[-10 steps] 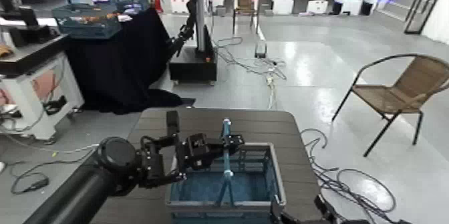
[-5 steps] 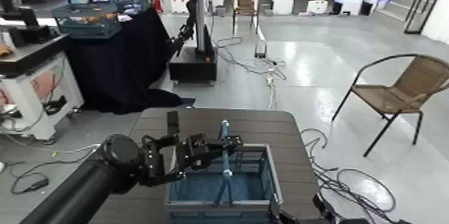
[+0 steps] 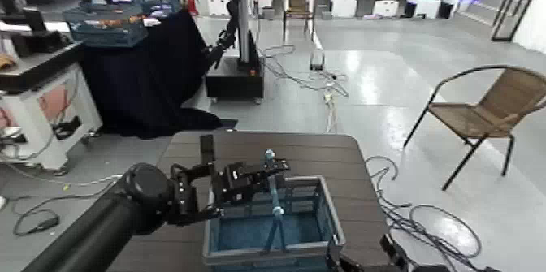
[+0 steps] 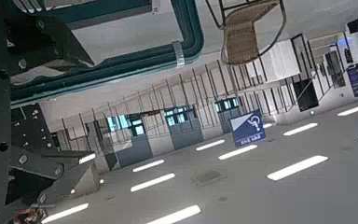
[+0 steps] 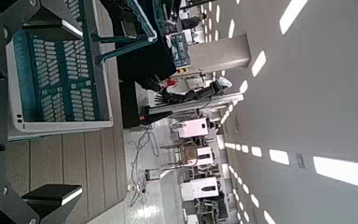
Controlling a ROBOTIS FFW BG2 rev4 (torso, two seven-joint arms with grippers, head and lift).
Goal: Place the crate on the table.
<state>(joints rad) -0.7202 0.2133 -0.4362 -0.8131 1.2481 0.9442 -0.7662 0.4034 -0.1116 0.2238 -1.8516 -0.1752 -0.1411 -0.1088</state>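
Note:
The blue-grey crate with slatted sides rests on the near part of the dark brown slatted table. Its light-blue centre handle stands upright. My left gripper reaches in from the left at the top of that handle. In the left wrist view its fingers stand apart, and the handle tube runs close beside one of them. My right gripper sits low at the table's near edge, beside the crate's right corner. In the right wrist view it is open, facing the crate.
A wicker chair stands on the floor to the right. Cables trail beside the table. A black-draped table with dark blue crates, a white workbench and a robot base stand beyond.
The left gripper's fingers have parted from the crate's handle and moved down slightly. The crate has settled a little lower and nearer. The right arm has stayed put.

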